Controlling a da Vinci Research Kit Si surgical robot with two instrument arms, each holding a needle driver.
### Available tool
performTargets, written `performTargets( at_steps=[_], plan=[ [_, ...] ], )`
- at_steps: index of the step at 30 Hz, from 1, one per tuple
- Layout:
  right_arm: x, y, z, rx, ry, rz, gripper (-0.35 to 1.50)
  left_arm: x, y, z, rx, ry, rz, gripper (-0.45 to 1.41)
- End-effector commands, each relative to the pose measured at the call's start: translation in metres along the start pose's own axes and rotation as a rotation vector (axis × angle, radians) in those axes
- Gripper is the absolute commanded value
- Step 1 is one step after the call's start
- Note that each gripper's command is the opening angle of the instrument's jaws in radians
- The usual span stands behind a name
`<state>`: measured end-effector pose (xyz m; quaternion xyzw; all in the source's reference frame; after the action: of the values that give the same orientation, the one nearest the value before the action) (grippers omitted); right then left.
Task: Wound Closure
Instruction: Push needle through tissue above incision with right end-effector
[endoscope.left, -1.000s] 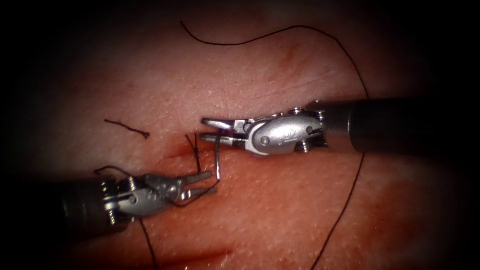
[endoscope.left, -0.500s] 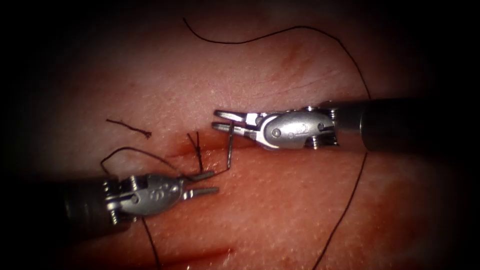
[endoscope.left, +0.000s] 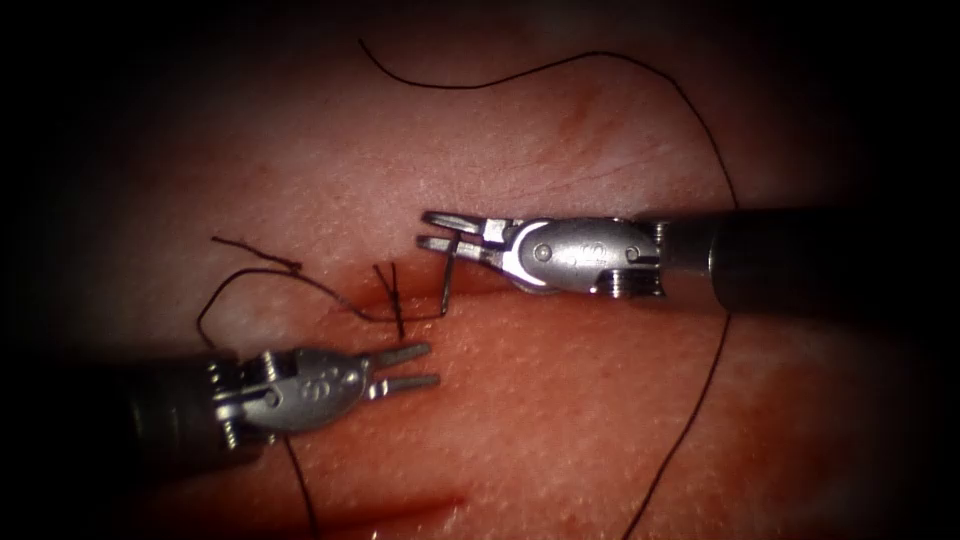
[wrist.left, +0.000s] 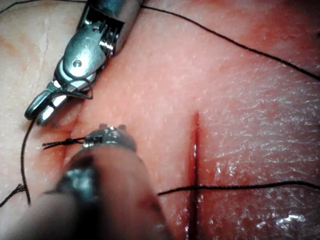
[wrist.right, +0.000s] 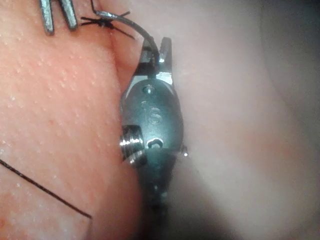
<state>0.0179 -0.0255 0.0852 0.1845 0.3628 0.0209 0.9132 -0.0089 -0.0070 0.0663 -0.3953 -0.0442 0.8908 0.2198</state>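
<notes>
The curved needle (endoscope.left: 449, 283) is being gripped near one end by the clenched jaws of the right arm's tool (endoscope.left: 432, 231), which is being held just above the cut (endoscope.left: 430, 300) in the tissue (endoscope.left: 560, 420); the needle's body is hanging down from the jaws toward the cut, and whether its lower end is touching the tissue cannot be told. In the right wrist view the same tool (wrist.right: 156, 50) is seen with the needle (wrist.right: 131, 25) curving away from its jaws, clear of the skin along the length that can be seen. The left arm's tool (endoscope.left: 418, 366) is being kept below the cut with its jaws parted and nothing between them. The black thread (endoscope.left: 300, 285) is being trailed from the needle's lower end leftward along the cut, arching up and then dropping beside the left tool's wrist. A finished knot (endoscope.left: 395, 300) with short upright tails is sitting on the cut just left of the needle. A cut end of thread (endoscope.left: 255, 252) is lying on the tissue to the left, and a long loop of thread (endoscope.left: 700, 110) is lying on the tissue, passing beneath the right tool's shaft. Red fluid (endoscope.left: 400, 512) is pooling in a second slit lower down.
</notes>
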Motion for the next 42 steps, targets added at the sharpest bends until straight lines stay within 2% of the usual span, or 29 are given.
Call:
performTargets(
  at_steps=[1, 8, 14, 15, 16, 19, 22, 24, 28, 29, 30, 31, 35, 38, 42],
  plan=[
    [-0.0004, -0.0002, 0.0006, 0.022, -0.022, 0.015, -0.35, 0.0000, 0.0000, 0.0008, 0.001, 0.001, 0.000, -0.08],
    [-0.0041, -0.0016, 0.0004, 0.105, -0.121, 0.083, -0.35, 0.0001, -0.0001, 0.0009, 0.001, 0.000, -0.001, -0.08],
    [-0.0046, -0.0026, 0.0001, 0.168, -0.160, 0.069, -0.35, 0.0001, -0.0002, 0.0008, 0.001, 0.000, -0.001, -0.08],
    [-0.0047, -0.0030, 0.0001, 0.183, -0.178, 0.063, -0.35, 0.0001, -0.0002, 0.0008, 0.000, 0.000, -0.001, -0.08],
    [-0.0052, -0.0035, 0.0004, 0.200, -0.233, 0.049, -0.35, 0.0001, -0.0002, 0.0008, 0.000, 0.000, -0.001, -0.08],
    [-0.0062, -0.0044, 0.0009, 0.237, -0.267, 0.045, -0.35, 0.0001, -0.0001, 0.0008, 0.000, 0.000, 0.000, -0.08],
    [-0.0070, -0.0045, 0.0007, 0.233, -0.272, 0.080, -0.35, 0.0000, -0.0001, 0.0007, 0.000, 0.000, 0.000, -0.08],
    [-0.0065, -0.0037, 0.0007, 0.177, -0.259, 0.091, -0.35, 0.0001, -0.0001, 0.0007, 0.000, 0.000, -0.001, -0.08],
    [-0.0045, -0.0013, 0.0002, 0.038, -0.178, 0.201, -0.35, 0.0002, 0.0000, 0.0009, 0.005, -0.002, -0.002, -0.08],
    [-0.0040, -0.0009, 0.0000, 0.021, -0.157, 0.210, -0.01, 0.0002, 0.0000, 0.0009, 0.005, -0.002, -0.002, -0.08],
    [-0.0023, 0.0004, -0.0007, -0.014, -0.115, 0.244, 0.79, 0.0001, 0.0000, 0.0007, 0.004, -0.002, -0.001, -0.08],
    [-0.0017, 0.0008, -0.0009, -0.035, -0.095, 0.256, 0.91, 0.0001, 0.0000, 0.0006, 0.004, -0.002, -0.001, -0.08],
    [0.0012, 0.0029, -0.0028, -0.145, 0.040, 0.252, 1.09, 0.0000, 0.0000, 0.0005, 0.003, -0.002, 0.000, -0.08],
    [0.0029, 0.0038, -0.0039, -0.211, 0.079, 0.211, 1.28, 0.0000, 0.0000, 0.0005, 0.003, -0.002, 0.000, -0.08],
    [0.0070, 0.0046, -0.0067, -0.356, 0.262, 0.114, 1.43, 0.0000, 0.0000, 0.0005, 0.004, -0.002, 0.000, -0.08]
  ],
)
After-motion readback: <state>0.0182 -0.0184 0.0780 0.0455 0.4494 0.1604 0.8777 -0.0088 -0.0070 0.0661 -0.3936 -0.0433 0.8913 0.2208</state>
